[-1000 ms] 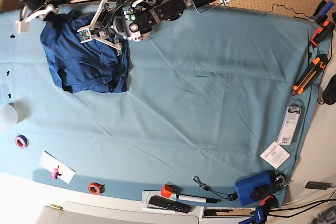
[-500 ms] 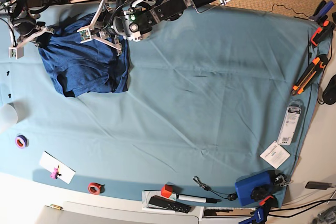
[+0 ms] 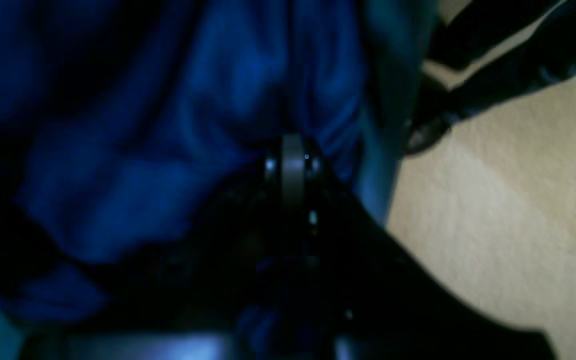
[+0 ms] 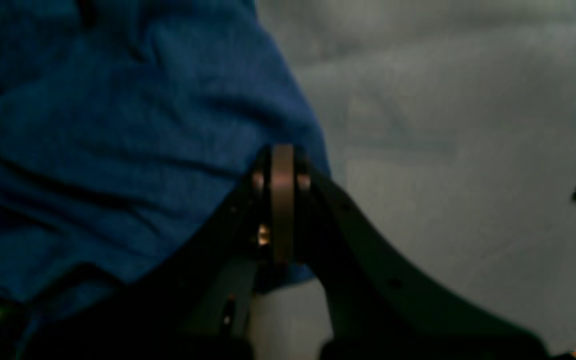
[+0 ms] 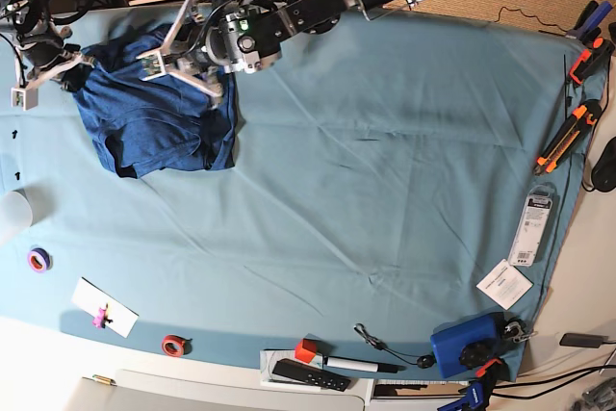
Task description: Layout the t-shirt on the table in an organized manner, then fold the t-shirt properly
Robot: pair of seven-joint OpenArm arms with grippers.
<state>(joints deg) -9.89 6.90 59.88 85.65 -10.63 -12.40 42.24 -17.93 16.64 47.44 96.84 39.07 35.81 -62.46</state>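
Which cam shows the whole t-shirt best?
Base view: the t-shirt is seen in full, bunched on the table near its far-left corner, with both arms at it. The right wrist view shows blue fabric at the gripper and table cover beside it; the left wrist view is dark, blurred fabric.

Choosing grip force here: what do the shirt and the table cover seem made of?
The t-shirt looks like soft, matte heathered knit: it bunches in loose folds. The table cover looks like thin matte woven cloth, with fine creases.
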